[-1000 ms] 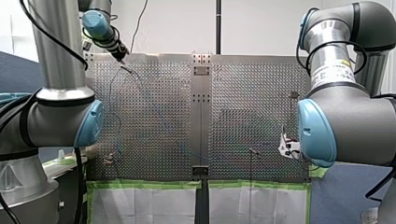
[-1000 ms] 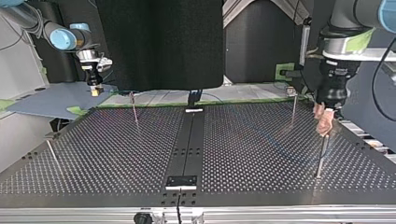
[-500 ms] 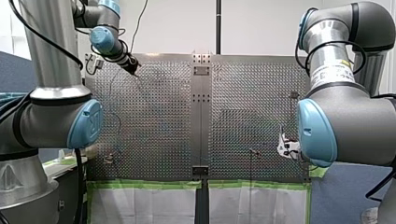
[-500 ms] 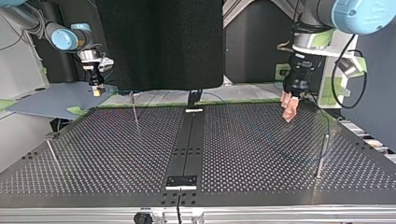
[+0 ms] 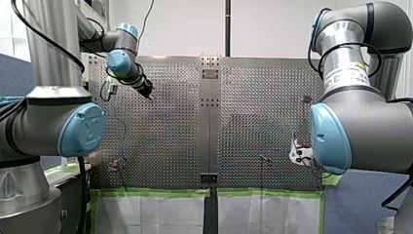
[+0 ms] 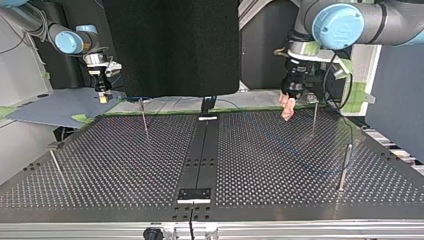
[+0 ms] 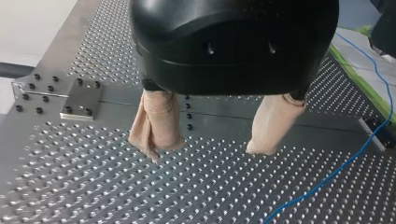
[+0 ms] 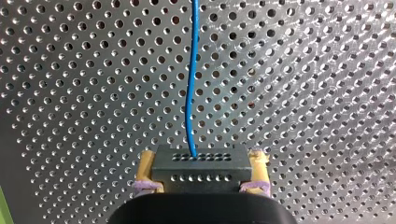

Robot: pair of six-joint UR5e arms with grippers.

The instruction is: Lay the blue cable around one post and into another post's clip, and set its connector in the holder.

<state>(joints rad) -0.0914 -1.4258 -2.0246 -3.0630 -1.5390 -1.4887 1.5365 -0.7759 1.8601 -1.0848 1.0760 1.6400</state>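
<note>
My right gripper (image 8: 201,164) is shut on a black connector (image 8: 201,179), held between its yellow pads (image 8: 145,169). The blue cable (image 8: 190,79) leaves the connector and runs ahead over the perforated plate. In the top view my right gripper (image 6: 103,97) hangs off the table's back left corner. My left gripper (image 6: 287,111) hovers over the back of the table, right of the middle strip, beside a thin post (image 6: 314,118). Its beige-padded fingers (image 7: 156,122) stand open with nothing between them. A stretch of the blue cable (image 7: 327,177) lies on the plate beside them.
More thin posts stand on the perforated table: one at the top view's right (image 6: 344,166), one at back left (image 6: 144,119), one at the left edge (image 6: 55,163). Small metal plates (image 6: 195,194) sit on the dark middle strip. Green tape (image 5: 156,193) lines one edge.
My left arm has swung from the post at the top view's right edge toward the back middle of the table, gripper still open. My right arm has stayed put.
</note>
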